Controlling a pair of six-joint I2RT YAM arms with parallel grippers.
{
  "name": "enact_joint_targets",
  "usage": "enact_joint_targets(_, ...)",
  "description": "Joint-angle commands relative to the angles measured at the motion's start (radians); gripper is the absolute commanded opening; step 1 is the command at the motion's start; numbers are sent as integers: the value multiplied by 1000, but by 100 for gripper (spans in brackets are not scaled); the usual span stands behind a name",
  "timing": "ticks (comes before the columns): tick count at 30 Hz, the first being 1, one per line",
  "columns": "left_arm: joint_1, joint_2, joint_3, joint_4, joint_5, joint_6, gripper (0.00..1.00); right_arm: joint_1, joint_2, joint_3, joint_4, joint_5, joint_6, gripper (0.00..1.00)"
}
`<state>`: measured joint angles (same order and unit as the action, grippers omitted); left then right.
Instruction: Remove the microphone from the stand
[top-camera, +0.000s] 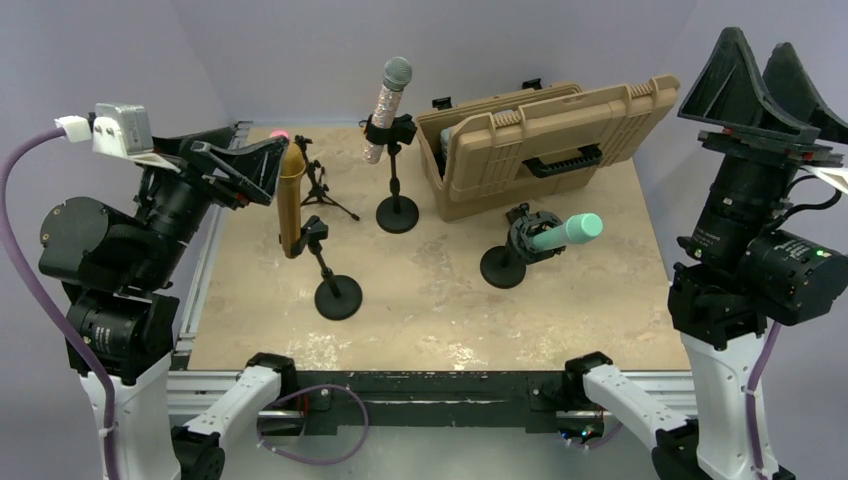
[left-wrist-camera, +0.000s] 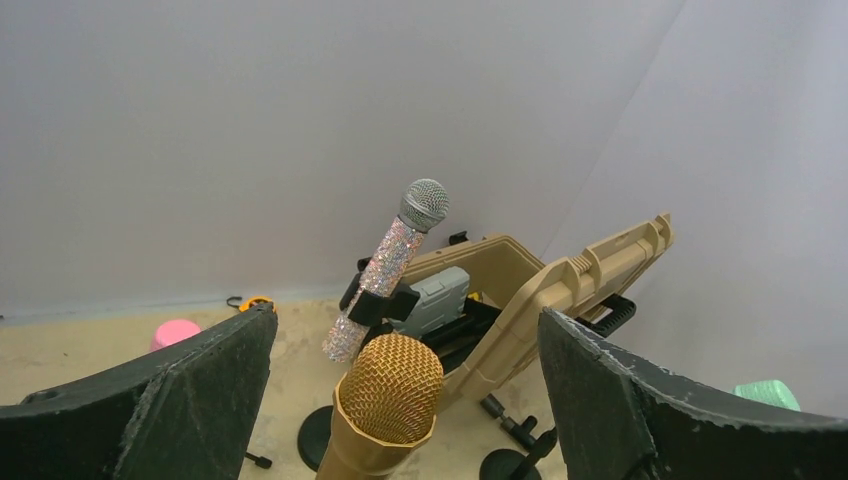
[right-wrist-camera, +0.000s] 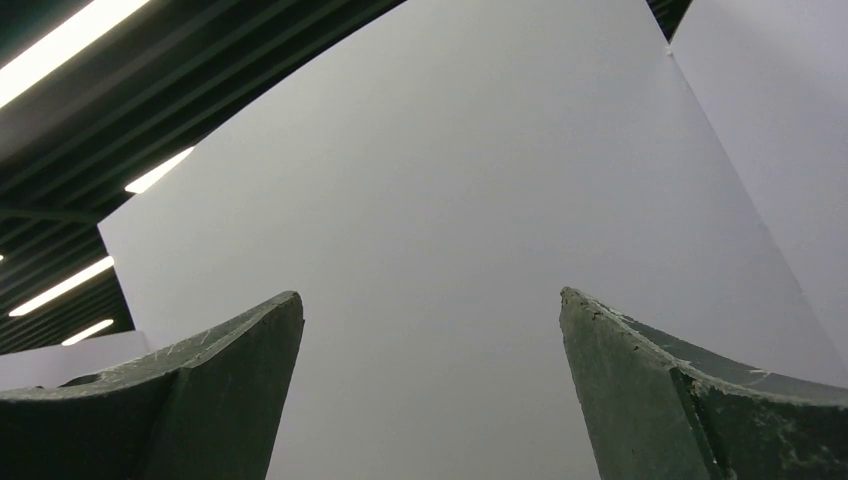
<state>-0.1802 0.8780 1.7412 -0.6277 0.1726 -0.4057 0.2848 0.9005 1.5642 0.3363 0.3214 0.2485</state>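
Observation:
A gold microphone (top-camera: 291, 200) stands nearly upright in the clip of a black round-base stand (top-camera: 337, 297) at the table's left-middle. My left gripper (top-camera: 278, 170) is open just left of its upper end. In the left wrist view its mesh head (left-wrist-camera: 390, 388) sits low between my open fingers (left-wrist-camera: 200, 400), touching neither. A glittery silver microphone (top-camera: 385, 108) sits clipped in a second stand (top-camera: 397, 214) further back. A mint-green microphone (top-camera: 566, 232) lies tilted in a third stand (top-camera: 503, 267). My right gripper (top-camera: 762, 42) is open, empty, raised and pointing up at the far right.
An open tan hard case (top-camera: 545, 140) stands at the back right, also in the left wrist view (left-wrist-camera: 560, 290). A small black tripod stand (top-camera: 318, 186) and a pink object (top-camera: 279, 132) sit at the back left. The right wrist view shows only wall and ceiling.

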Motion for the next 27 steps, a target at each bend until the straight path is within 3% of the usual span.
enact_joint_targets(1, -4, -13, -47, 62, 45, -5, 100, -3, -14, -35, 4, -28, 15, 99)
enact_joint_targets(11, -7, -16, -123, 196, 284, -36, 100, -3, -76, -180, -5, -158, -21, 99)
enact_joint_targets(15, -60, 20, -126, 228, 386, -29, 99, -3, -123, -232, -14, -156, -35, 99)
enact_joint_targets(18, -150, 49, -125, 203, 355, 10, 99, -3, -159, -261, -21, -148, -37, 99)
enact_joint_targets(24, -481, 110, -115, 156, 179, 177, 97, -3, -211, -306, -36, -111, -39, 99)
enact_joint_targets(27, -582, 133, -142, 184, 140, 227, 96, -3, -228, -311, -40, -103, -40, 99)
